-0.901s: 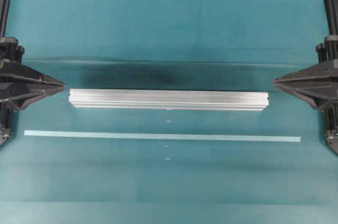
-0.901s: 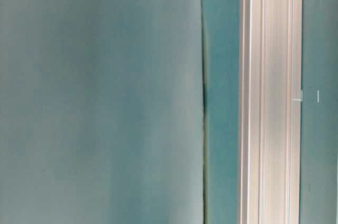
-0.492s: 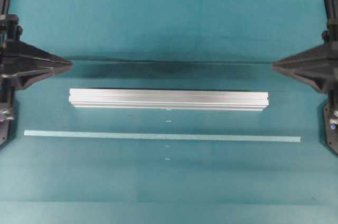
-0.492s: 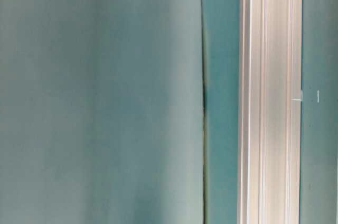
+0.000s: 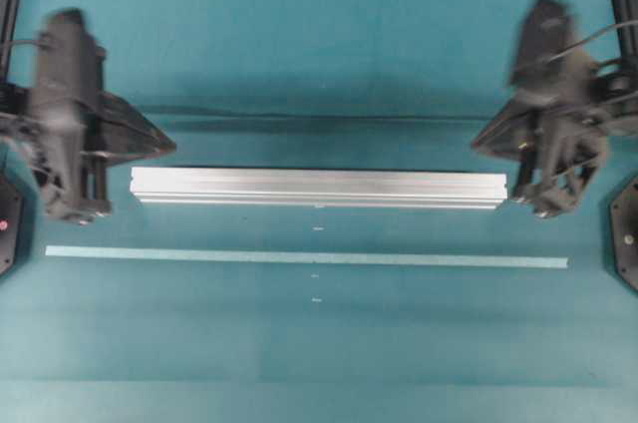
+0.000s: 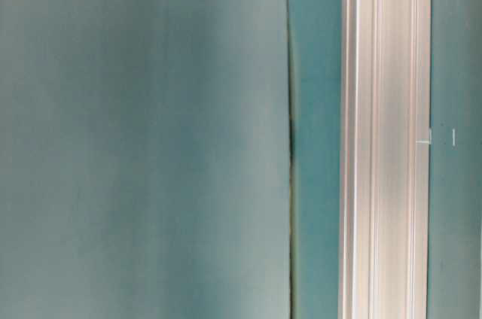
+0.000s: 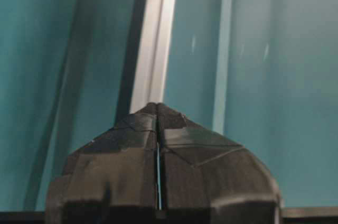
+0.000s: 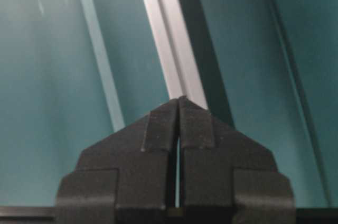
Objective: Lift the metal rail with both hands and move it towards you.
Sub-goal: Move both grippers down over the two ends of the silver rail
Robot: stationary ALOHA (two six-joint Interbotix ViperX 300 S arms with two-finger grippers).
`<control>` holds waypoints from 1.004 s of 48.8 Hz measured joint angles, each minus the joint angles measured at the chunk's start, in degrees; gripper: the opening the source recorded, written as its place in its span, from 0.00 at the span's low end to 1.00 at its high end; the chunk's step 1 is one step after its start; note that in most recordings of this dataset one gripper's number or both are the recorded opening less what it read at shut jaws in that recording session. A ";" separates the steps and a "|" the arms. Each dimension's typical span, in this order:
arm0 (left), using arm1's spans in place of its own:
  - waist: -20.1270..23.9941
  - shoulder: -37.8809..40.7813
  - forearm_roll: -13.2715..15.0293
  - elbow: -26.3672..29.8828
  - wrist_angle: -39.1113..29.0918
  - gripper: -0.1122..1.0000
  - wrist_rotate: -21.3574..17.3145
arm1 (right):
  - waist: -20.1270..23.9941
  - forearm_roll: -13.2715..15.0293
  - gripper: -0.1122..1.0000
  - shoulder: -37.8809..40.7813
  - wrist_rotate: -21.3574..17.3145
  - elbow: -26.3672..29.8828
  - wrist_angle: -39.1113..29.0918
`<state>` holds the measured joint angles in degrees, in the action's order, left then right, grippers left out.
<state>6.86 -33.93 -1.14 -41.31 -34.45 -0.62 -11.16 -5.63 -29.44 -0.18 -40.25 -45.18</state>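
Note:
The metal rail point(image 5: 319, 188) lies flat across the middle of the teal mat, a long grooved silver bar. My left gripper point(image 5: 171, 147) hangs just behind and above the rail's left end, blurred, shut on nothing. Mirroring it, my right gripper point(image 5: 477, 144) is shut and empty behind the right end. In the left wrist view the shut fingertips point(image 7: 157, 105) point along the rail point(image 7: 156, 39). The right wrist view shows the same: the shut gripper point(image 8: 179, 100) aimed down the rail point(image 8: 169, 39). The table-level view shows only the rail point(image 6: 385, 138), no gripper.
A thin pale tape strip point(image 5: 307, 257) runs parallel to the rail, nearer the front edge; it also shows in the wrist views as a pale tape strip point(image 7: 224, 49) point(image 8: 97, 49). A seam point(image 6: 291, 138) crosses the mat behind the rail. Small white marks point(image 5: 318, 229) sit near the middle.
Both arms have swung inward from the picture's sides toward the rail's ends and are blurred with motion. The rail and tape have not moved. Both grippers stay shut.

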 measured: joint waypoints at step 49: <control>2.37 17.40 -0.44 7.47 -10.11 0.07 -7.29 | 1.23 0.00 0.13 21.01 9.67 10.63 -9.49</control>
<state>9.23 -16.52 -1.58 -33.84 -44.56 -7.91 -9.93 -5.63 -8.44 9.49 -29.62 -54.67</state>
